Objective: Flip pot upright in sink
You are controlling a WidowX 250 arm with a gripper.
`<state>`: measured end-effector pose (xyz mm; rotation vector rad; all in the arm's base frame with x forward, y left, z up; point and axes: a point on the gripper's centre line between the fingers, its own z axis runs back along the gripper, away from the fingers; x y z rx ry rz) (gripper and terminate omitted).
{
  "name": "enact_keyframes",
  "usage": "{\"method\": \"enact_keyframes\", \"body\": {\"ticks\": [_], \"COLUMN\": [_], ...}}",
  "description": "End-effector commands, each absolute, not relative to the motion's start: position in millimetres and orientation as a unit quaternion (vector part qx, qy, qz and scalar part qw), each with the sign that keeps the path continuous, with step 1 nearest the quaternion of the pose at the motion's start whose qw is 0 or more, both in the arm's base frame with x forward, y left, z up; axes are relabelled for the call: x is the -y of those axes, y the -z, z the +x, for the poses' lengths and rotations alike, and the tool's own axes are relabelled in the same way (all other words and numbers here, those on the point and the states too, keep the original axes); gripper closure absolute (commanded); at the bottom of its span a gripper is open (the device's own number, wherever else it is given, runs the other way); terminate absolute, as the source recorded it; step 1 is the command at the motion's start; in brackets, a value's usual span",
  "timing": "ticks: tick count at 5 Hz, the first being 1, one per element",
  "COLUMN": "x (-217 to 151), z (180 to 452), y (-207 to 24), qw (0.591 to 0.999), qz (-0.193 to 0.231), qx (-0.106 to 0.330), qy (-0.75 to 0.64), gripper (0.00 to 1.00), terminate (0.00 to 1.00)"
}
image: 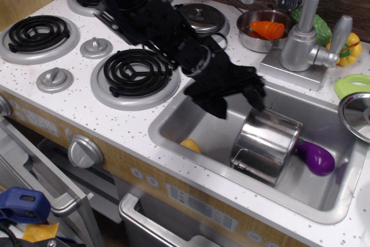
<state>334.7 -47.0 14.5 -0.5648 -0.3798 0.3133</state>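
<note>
The shiny steel pot [267,146] lies on its side in the grey sink [324,195], its base toward the right and its open mouth toward the front left, a wire loop handle at its lower rim. My black gripper [236,101] hangs open over the sink's left half, just up and left of the pot. One fingertip [256,102] is close to the pot's upper back edge; the other points down at the left. It holds nothing.
A purple eggplant [315,157] lies right of the pot and a yellow toy [191,145] at the sink's front left. The faucet [303,33], a small pan with a carrot [266,29], a lid [355,114] and stove burners [136,73] surround the sink.
</note>
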Motion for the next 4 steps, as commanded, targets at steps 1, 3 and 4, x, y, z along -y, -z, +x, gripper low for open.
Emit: {"method": "enact_keyframes", "body": {"ticks": [1, 3, 4], "x": [48, 62, 72], "z": [338, 338, 338], "y": [-18, -11, -8], "qw": [0.920, 0.916, 0.911], "qz": [-0.306, -0.314, -0.317], "qx": [0.198, 0.203, 0.210], "qy": [-0.144, -0.146, -0.157], "gripper": [0.00, 0.00, 0.00], "terminate": [0.00, 0.00, 0.00]}}
